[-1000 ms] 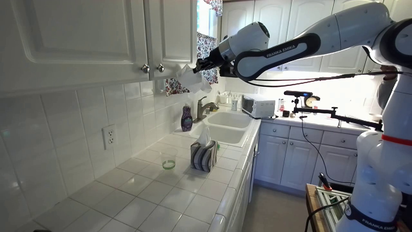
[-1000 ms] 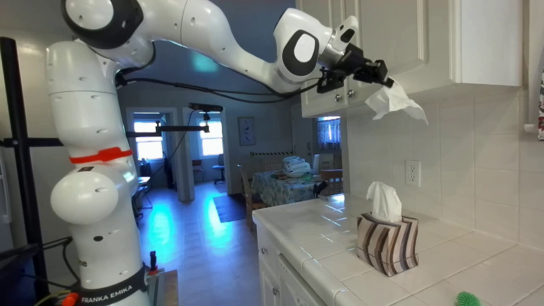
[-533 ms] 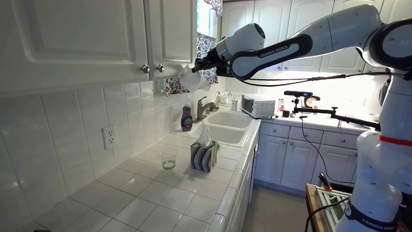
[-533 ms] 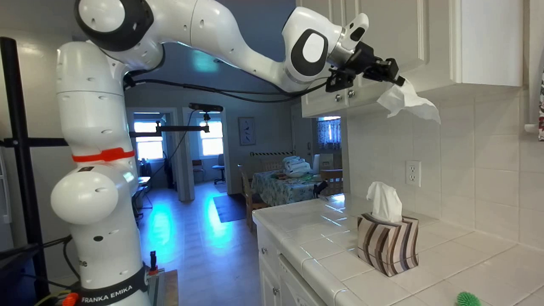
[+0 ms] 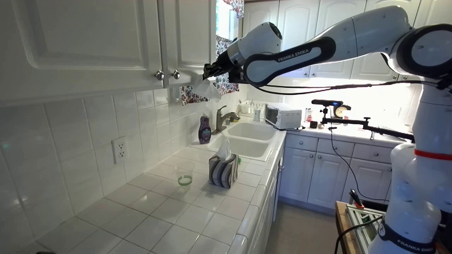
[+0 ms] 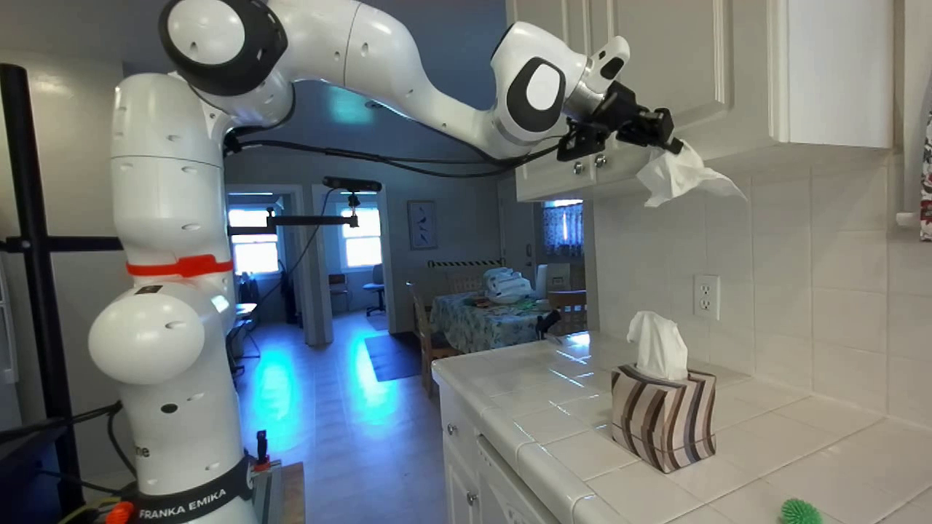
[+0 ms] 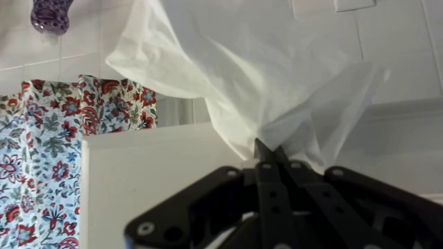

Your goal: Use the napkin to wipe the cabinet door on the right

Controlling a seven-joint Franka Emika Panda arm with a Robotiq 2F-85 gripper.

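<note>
A thin white napkin hangs from my gripper, showing in both exterior views [image 5: 206, 90] [image 6: 684, 175] and spread out in the wrist view [image 7: 238, 79]. My gripper [image 7: 268, 147] is shut on one part of it; it also shows in both exterior views [image 5: 204, 75] [image 6: 677, 144]. The right cabinet door is white and closed, with a round knob; it shows in both exterior views [image 5: 196, 31] [image 6: 670, 65] and behind the fingers in the wrist view [image 7: 148, 180]. The gripper is in front of the door's lower part. I cannot tell whether the napkin touches it.
A striped tissue box [image 5: 223, 171] and a clear cup [image 5: 185, 174] stand on the tiled counter below. A purple soap bottle [image 5: 204, 129] and a faucet [image 5: 221, 121] stand by the sink. A floral curtain [image 7: 52, 155] hangs beside the cabinet. A green spiky item [image 6: 799, 511] lies on the counter.
My gripper, with the napkin in it, has moved toward the upper cabinet and along it toward the knobs. The napkin swings a little. The doors and the counter items have not moved.
</note>
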